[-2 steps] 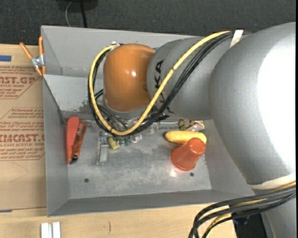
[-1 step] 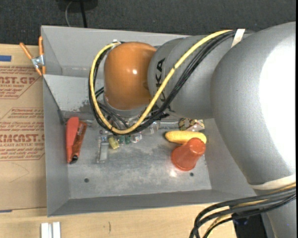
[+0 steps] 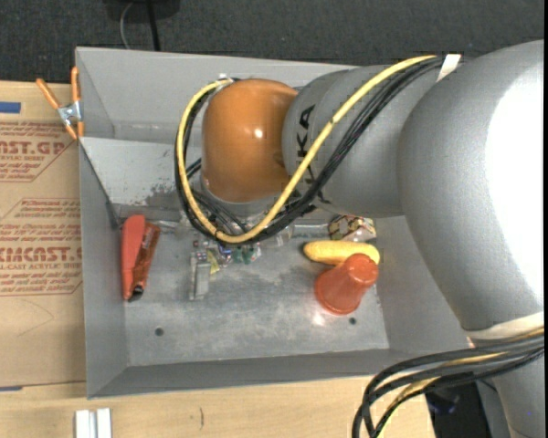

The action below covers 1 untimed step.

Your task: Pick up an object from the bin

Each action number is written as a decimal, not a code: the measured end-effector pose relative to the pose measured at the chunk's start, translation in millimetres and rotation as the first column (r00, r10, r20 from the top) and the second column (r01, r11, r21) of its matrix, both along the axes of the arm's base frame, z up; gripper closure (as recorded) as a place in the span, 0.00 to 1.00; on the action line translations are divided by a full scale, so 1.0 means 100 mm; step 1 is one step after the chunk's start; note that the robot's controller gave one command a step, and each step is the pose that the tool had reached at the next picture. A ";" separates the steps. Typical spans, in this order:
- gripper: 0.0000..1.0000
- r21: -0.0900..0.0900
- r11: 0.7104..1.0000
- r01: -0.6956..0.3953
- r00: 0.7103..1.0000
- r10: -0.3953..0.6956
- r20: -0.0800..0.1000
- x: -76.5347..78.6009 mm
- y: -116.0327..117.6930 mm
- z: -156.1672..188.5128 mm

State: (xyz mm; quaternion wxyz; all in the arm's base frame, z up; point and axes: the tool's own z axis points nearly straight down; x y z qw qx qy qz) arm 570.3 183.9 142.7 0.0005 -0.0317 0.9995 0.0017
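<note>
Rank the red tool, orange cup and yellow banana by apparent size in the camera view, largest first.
1-2. Orange cup and red tool: too close to rank; tool longer, cup wider.
3. Yellow banana, partly hidden by the cup.

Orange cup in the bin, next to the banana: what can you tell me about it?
The orange cup looks like smooth, glossy plastic in one plain colour, tapering from a wide end to a narrow one. It seems to lie tipped over on the floor of the grey bin, right of the middle. Its upper end meets the yellow banana just behind it; whether they touch or merely overlap I cannot tell. Nothing else is against it.
</note>
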 end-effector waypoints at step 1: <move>0.00 -0.002 0.995 -0.099 0.995 0.099 0.001 0.16 -0.44 -0.13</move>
